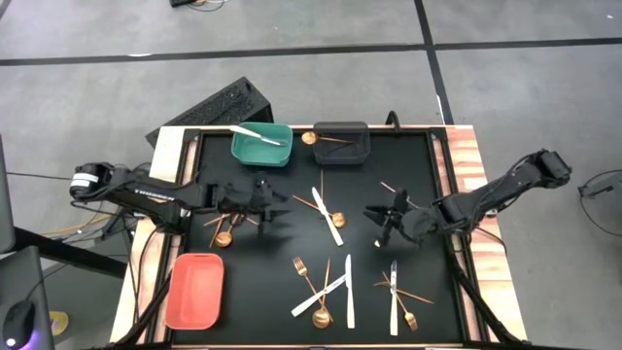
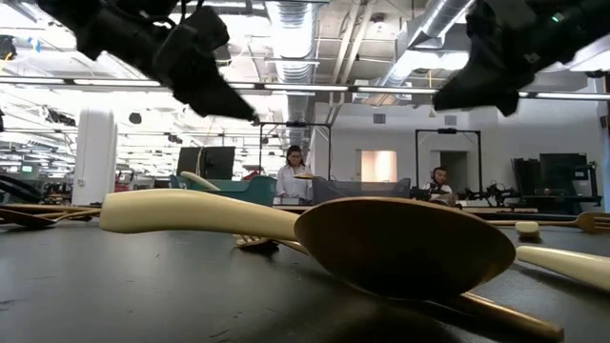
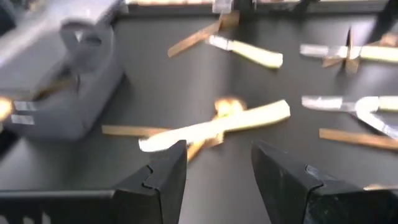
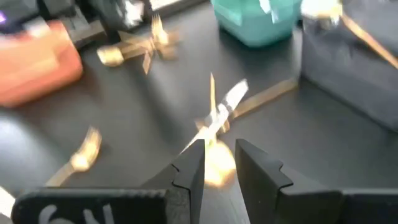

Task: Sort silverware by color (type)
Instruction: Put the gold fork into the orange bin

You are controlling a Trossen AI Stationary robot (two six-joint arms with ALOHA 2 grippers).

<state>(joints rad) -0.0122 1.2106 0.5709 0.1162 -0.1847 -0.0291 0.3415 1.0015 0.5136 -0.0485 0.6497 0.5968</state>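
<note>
Left pincer (image 1: 264,209) is held spread and empty above the dark bench (image 1: 262,282); right pincer (image 1: 386,222) likewise, parted and empty, opposite. Silverware is scattered between: a white knife (image 1: 328,216) crossed on a gold spoon (image 1: 333,218); another knife (image 1: 255,134) is lodged in the teal bin (image 1: 262,156).

The table mat (image 1: 253,282) is black and matt. On it, the white knife handles look like flat, smooth plastic, while the gold forks (image 1: 307,275) and spoons (image 1: 335,218) shine like polished metal. Along the mat's edge, the teal bin (image 1: 262,144), dark grey bin (image 1: 342,146) and salmon bin (image 1: 194,290) appear smooth plastic.
</note>
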